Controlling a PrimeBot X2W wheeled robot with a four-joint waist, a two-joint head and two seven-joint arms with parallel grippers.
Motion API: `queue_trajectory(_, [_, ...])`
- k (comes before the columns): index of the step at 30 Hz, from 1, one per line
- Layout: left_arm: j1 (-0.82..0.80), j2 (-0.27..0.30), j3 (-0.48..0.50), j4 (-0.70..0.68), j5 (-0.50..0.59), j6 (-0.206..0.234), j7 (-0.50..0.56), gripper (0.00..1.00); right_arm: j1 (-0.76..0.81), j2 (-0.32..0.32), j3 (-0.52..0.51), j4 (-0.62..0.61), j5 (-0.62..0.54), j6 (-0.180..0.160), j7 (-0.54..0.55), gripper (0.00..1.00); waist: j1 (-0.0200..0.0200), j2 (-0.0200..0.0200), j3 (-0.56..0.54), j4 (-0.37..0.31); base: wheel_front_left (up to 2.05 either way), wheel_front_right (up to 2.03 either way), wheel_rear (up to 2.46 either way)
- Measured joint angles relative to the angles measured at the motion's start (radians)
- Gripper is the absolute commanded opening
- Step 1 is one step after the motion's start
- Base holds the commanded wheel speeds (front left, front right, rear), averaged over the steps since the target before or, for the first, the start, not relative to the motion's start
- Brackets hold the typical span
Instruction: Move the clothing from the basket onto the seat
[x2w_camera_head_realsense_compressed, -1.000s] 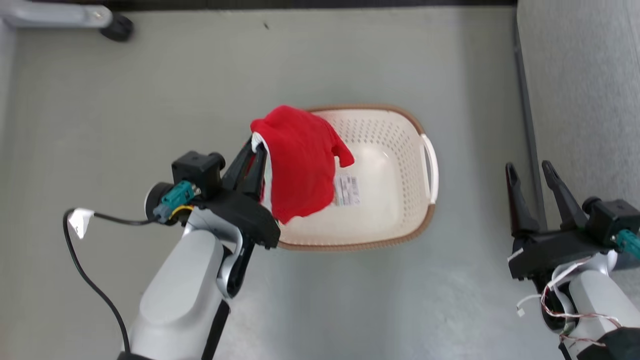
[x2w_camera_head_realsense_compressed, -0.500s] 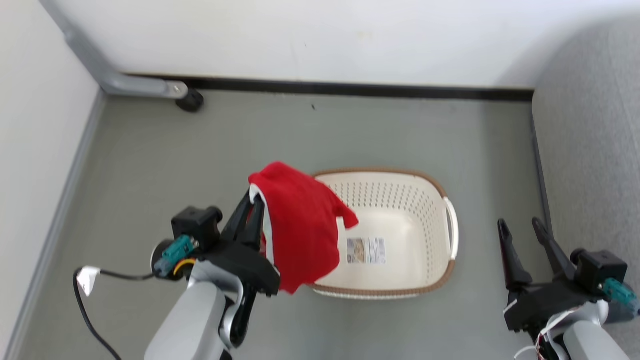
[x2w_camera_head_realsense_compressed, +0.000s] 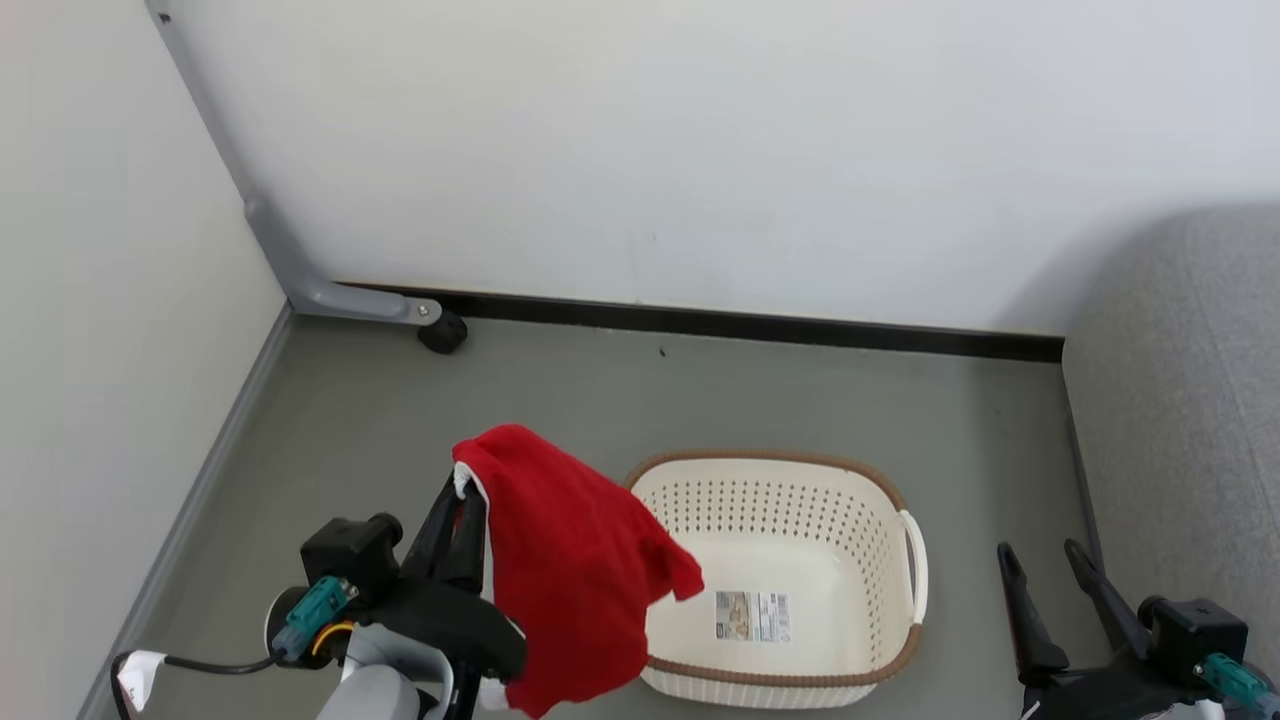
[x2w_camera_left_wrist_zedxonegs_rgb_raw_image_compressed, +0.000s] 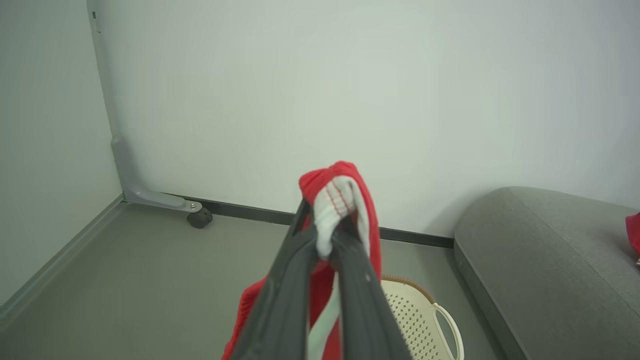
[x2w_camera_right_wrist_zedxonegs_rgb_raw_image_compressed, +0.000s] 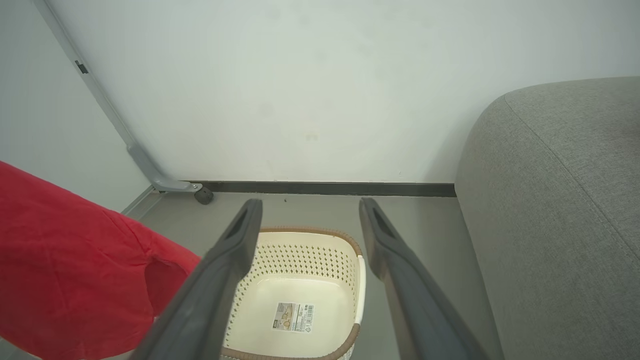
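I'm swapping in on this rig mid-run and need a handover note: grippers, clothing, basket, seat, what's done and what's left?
Left gripper: shut on the red garment, hanging over the basket, left side.
Right gripper: open, empty, near the seat.
Basket on the floor, visible bottom bare except a label.
Done: red fabric, likely the other garment, lies on the seat.
To do: carry the held garment to the seat and release.

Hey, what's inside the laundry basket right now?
Inside the basket, just a label sticker on its bare bottom. The red garment hanging from the left gripper covers its near-left corner.
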Motion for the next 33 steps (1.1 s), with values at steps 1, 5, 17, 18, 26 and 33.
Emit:
queue_trajectory(1, [0.009,0.003,0.001,-0.012,0.0,0.001,0.0,0.0,0.003,0.001,0.0,-0.004,-0.004,0.001,0.0,1.0,0.0,0.0,-0.009,0.002,0.0,0.0,0.0])
queue_trajectory(5, [0.035,0.008,0.009,-0.057,0.0,0.01,0.0,0.0,0.01,0.007,-0.003,-0.016,-0.006,0.001,0.0,1.0,0.0,0.0,-0.036,0.007,0.0,0.0,0.0])
queue_trajectory(17, [0.066,0.018,0.021,-0.158,0.0,0.03,-0.001,0.0,0.024,0.019,-0.005,-0.041,-0.031,0.01,0.0,1.0,0.0001,0.0001,-0.048,-0.006,0.0,0.0,0.0])
queue_trajectory(18, [0.069,0.02,0.021,-0.164,0.0,0.034,-0.001,0.0,0.024,0.019,-0.005,-0.042,-0.031,0.012,0.0,1.0,0.0002,0.0001,-0.047,-0.007,0.0,0.0,0.0])
queue_trajectory(26, [0.078,0.02,0.016,-0.21,0.0,0.035,-0.001,0.0,-0.004,0.016,0.056,-0.068,-0.043,0.036,0.0,1.0,0.0002,0.0001,-0.042,-0.012,0.0,0.0,0.0])
queue_trajectory(33, [0.074,0.019,-0.017,-0.241,0.01,0.034,0.019,0.0,-0.143,0.01,0.236,-0.071,-0.091,0.044,0.0,1.0,0.0004,0.0002,-0.031,-0.018,0.0,0.0,0.0])
